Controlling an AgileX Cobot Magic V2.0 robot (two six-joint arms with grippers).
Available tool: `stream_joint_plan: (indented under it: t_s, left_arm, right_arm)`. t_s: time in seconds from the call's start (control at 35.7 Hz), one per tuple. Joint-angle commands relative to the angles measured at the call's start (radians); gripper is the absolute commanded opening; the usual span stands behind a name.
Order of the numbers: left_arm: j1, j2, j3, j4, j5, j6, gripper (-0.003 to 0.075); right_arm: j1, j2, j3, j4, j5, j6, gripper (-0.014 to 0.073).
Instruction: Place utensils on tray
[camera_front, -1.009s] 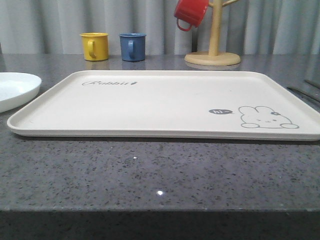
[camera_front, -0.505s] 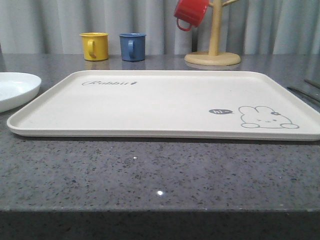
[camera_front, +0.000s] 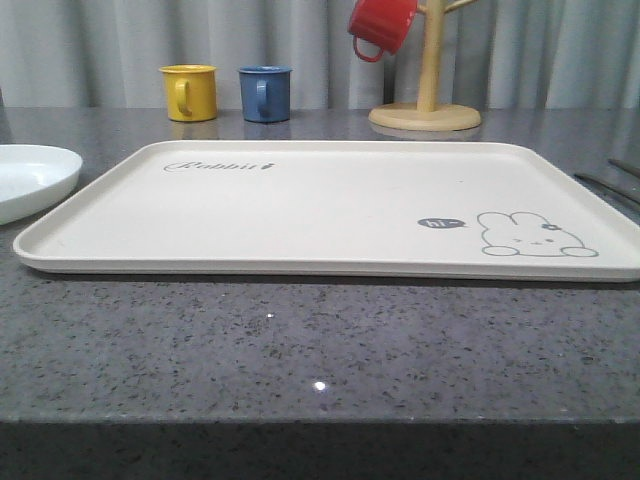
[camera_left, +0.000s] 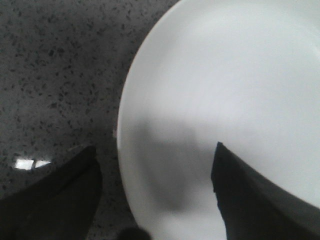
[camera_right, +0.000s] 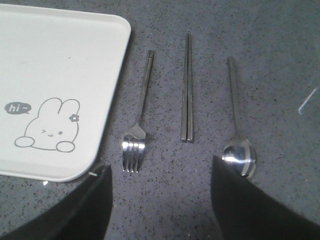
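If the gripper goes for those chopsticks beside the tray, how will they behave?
The chopsticks look like polished metal, so probably stiff but slippery. They lie flat on the stone counter, likely hard to get fingers under. Being two loose sticks side by side, they may separate or skid when nudged.

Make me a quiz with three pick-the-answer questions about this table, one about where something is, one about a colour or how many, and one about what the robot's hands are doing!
1. Where do the fork, chopsticks and spoon lie?
A. on the tray
B. on the grey table beside the tray
C. on the white plate

2. What colour is the mug hanging on the wooden stand?
A. red
B. green
C. white

3. How is the right tool?
A. shut on the fork
B. shut on the spoon
C. open, holding nothing

Answers:
1 B, all three rest on the speckled table next to the tray rim.
2 A, the hanging mug is red; the yellow and blue ones stand on the table.
3 C, its fingers are spread apart above the utensils, gripping none.
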Motion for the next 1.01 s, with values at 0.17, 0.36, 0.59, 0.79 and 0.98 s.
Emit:
stream_joint_plan:
  t_s: [0.17, 0.36, 0.59, 0.79, 0.98]
  left_arm:
    - [0.000, 0.000, -0.034, -0.041, -0.052, 0.002, 0.0327]
    - [0.000, -0.002, -0.034, -0.041, -0.053, 0.002, 0.0132]
    - [0.000, -0.002, -0.034, -0.041, -0.053, 0.002, -0.0020]
    - [0.000, -0.018, -0.040, -0.041, -0.053, 0.002, -0.0020]
    - [0.000, -0.079, -0.093, -0.064, -0.026, 0.002, -0.0020]
  right_arm:
    - [-0.007, 0.010, -0.024, -0.012, -0.060, -0.014, 0.0461]
    - [-0.007, 0.010, -0.024, -0.012, -0.060, -0.014, 0.0461]
    - [-0.007, 0.010, -0.024, -0.012, -0.060, -0.014, 0.0461]
    - [-0.007, 0.010, -0.024, -0.012, -0.060, -0.014, 0.0461]
    - [-0.007, 0.010, -0.024, -0.012, -0.060, -0.014, 0.0461]
